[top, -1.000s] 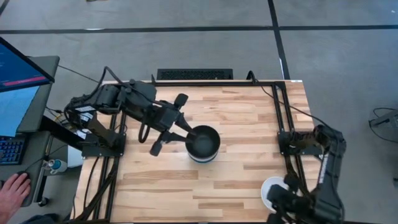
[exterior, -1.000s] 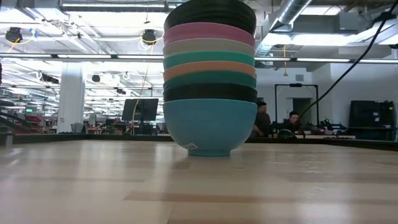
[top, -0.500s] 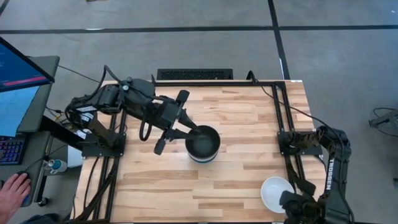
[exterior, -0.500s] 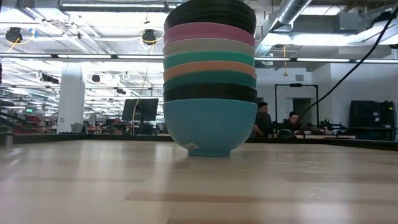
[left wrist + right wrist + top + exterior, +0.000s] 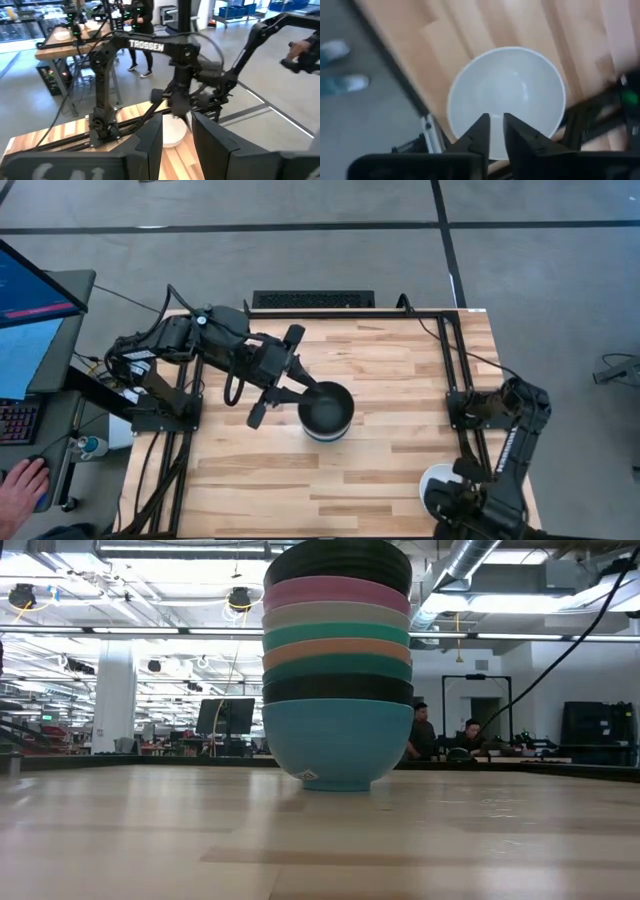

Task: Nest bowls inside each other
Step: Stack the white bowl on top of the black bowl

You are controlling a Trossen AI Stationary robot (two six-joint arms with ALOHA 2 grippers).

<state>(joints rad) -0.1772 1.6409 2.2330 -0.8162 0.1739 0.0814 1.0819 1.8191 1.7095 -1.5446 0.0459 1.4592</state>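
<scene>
A stack of several nested bowls [image 5: 326, 410] stands mid-table on the cyan bottom bowl's foot [image 5: 335, 780], with a black bowl [image 5: 338, 565] on top. My left gripper [image 5: 303, 389] hangs open above the stack's left rim, with nothing between its fingers [image 5: 176, 135]. A single white bowl [image 5: 436, 477] sits upright on the table at the near right corner. My right gripper [image 5: 496, 125] points down over the inside of the white bowl [image 5: 510, 85], close to its rim. Its fingers stand a narrow gap apart, and I see nothing between them.
Black frame rails [image 5: 455, 370] run along the table's right and far edges and carry the right arm's base. A monitor [image 5: 35, 290] and a person's hand [image 5: 25, 485] are off the table's left side. Bare wood [image 5: 300, 490] lies between the stack and the near edge.
My right arm drew back toward the right edge, baring the whole white bowl, then came back over it with the wrist turned. The white bowl and the stack have stayed in place.
</scene>
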